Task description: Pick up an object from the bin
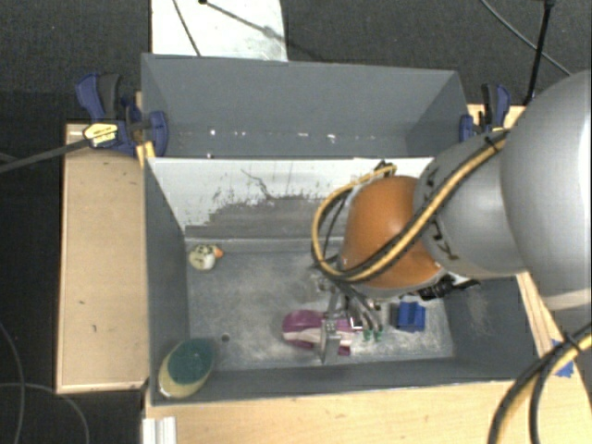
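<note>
My gripper (335, 333) reaches down to the bin floor at the front middle, under the orange cover of the wrist. Its fingers stand right at a purple and white rounded thing (303, 326) that lies there, touching its right end. Whether that thing sits between the fingers I cannot tell. A small blue block (408, 316) lies just right of the gripper, partly hidden by the arm.
A round green and yellow sponge-like disc (189, 366) leans in the front left corner. A small white and orange ball-like thing (203, 257) lies at the back left of the floor. The arm covers the bin's right side.
</note>
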`<act>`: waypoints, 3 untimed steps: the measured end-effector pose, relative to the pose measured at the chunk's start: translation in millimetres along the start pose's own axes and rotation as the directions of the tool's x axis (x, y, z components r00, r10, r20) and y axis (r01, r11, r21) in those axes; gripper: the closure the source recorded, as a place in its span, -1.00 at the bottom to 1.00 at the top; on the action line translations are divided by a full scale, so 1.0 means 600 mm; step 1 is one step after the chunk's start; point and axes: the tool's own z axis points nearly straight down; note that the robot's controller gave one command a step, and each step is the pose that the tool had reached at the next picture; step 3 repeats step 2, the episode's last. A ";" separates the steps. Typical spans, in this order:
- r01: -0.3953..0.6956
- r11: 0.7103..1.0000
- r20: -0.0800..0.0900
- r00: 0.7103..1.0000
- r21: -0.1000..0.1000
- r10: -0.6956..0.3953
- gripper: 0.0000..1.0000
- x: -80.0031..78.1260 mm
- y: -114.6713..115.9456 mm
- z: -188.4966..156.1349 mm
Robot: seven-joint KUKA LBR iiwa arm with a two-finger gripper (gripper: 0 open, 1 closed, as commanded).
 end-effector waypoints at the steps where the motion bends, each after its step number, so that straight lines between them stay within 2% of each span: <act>1: -0.002 1.000 0.000 1.000 -0.001 0.002 1.00 0.000 0.001 0.000; 2: -0.003 1.000 0.008 1.000 -0.001 0.003 1.00 -0.002 0.001 -0.093; 3: -0.003 1.000 0.008 1.000 -0.001 0.003 1.00 -0.002 0.001 -0.093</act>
